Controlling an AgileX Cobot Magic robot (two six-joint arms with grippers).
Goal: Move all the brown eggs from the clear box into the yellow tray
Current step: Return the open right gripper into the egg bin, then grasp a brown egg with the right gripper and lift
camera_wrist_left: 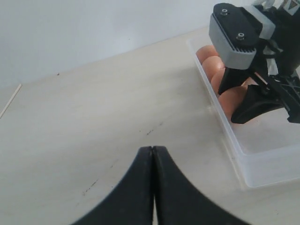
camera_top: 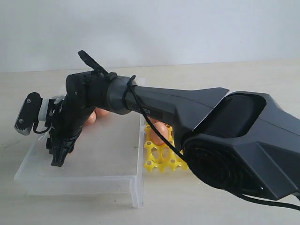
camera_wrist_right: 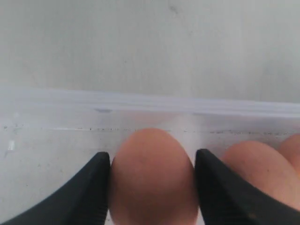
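Eggs orange-brown; tray yellow; box clear; table beige.

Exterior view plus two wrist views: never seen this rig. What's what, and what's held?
Two robot arms, each with a two-finger gripper and a wrist camera. The exterior view watches from off the arms; each wrist view looks out past its own gripper. On the table stand a clear box of brown eggs and a yellow tray with eggs in it. The right gripper is down in the box, fingers against both sides of one brown egg. The left gripper is shut, empty, above the table.
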